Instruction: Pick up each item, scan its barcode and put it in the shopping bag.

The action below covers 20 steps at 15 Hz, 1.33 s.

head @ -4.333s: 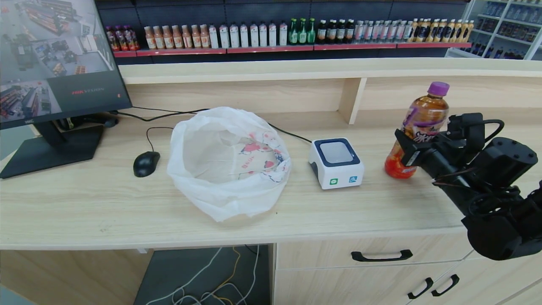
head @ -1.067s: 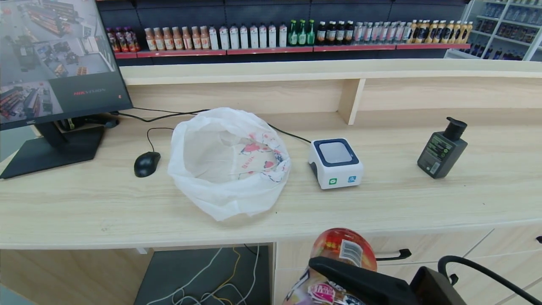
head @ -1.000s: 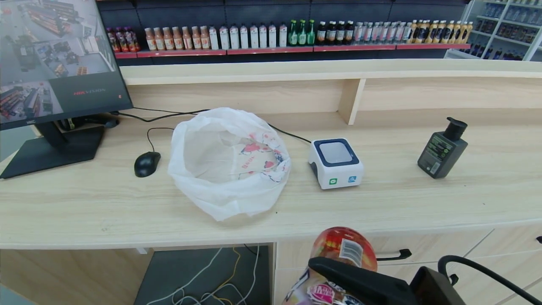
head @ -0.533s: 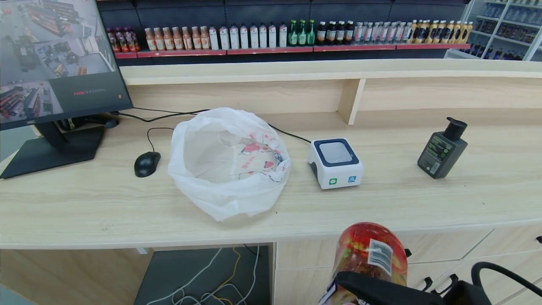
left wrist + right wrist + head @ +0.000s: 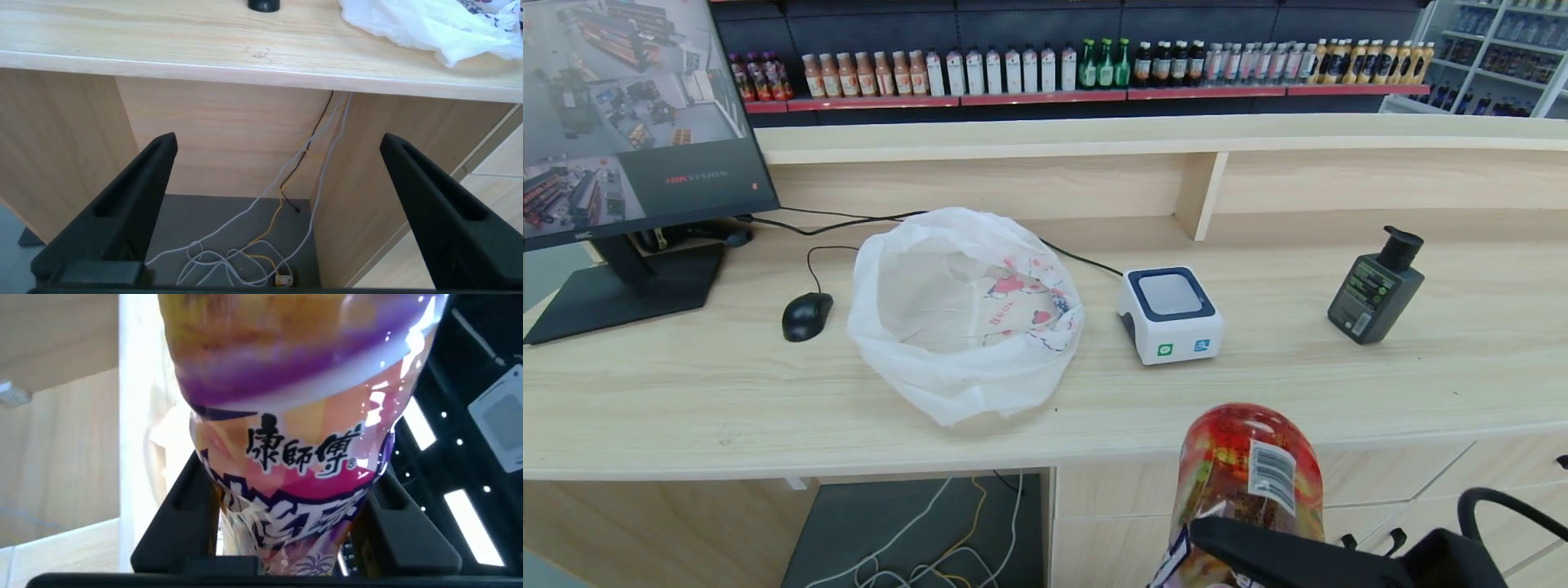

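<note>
Right arm: low at the near right, in front of the bench (image 5: 686, 392) and before its drawers.
Right gripper (image 5: 286, 531): fingers (image 5: 184, 518) clenched on both sides of the drink bottle (image 5: 1245, 482), around its labelled middle part.
Left arm: low, a little above the level of the bench top, turned toward the open space below it where cables (image 5: 270, 245) hang.
Left gripper (image 5: 278, 216): fingers spread wide, nothing between them.
Bottle place: held in the air at the near edge of the bench, nearer to the robot than the scanner (image 5: 1170, 314) and a little to its right; well apart from the shopping bag (image 5: 964, 318).
Bottle direction: long axis running away from the robot, round bottom end toward the bench, barcode (image 5: 1270, 478) on the upper side facing the head camera.
Hidden or cut off: cap end of the bottle below the picture edge; most of the right gripper also cut off; lower part of the label covered by a finger.
Bag: white, mouth open upward, standing between the mouse (image 5: 806, 315) and the scanner; bottom partly hidden by folds.
Other item: dark pump bottle (image 5: 1374, 286) upright at the far right of the bench.
</note>
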Motion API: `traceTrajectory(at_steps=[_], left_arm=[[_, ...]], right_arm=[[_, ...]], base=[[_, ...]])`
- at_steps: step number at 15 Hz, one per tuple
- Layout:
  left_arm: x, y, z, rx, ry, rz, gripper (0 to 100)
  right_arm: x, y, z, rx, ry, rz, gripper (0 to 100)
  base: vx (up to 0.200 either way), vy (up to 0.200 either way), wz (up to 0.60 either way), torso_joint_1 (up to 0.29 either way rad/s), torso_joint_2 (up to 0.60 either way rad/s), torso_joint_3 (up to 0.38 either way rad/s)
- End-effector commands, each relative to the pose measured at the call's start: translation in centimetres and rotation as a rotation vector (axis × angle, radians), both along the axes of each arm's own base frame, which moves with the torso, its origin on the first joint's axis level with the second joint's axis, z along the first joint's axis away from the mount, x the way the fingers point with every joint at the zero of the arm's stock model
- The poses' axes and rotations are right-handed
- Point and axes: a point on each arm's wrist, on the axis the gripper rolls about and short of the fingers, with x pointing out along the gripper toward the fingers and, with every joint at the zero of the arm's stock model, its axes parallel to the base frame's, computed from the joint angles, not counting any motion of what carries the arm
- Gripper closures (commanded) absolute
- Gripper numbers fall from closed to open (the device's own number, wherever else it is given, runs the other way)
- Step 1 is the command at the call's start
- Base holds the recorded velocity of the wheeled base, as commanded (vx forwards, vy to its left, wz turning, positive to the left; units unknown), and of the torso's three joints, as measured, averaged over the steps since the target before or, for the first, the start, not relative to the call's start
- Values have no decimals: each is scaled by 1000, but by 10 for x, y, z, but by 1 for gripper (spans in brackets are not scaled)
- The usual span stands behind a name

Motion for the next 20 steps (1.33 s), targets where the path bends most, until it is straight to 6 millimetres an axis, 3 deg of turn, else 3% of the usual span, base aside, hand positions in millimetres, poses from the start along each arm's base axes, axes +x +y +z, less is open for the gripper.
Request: traceTrajectory(at_steps=[1,5,20], left_arm=[[0,0,0,0,0,1,0],[0,0,0,0,0,1,0],[0,0,0,0,0,1,0]], right_arm=[[12,-3,3,2,-32,-12,100],[30,-9,8,-12,-108,-24,100],[34,-7,7,-2,-70,-6,100]], base=[[0,0,0,0,0,0],[0,0,0,0,0,0],[0,0,0,0,0,0]])
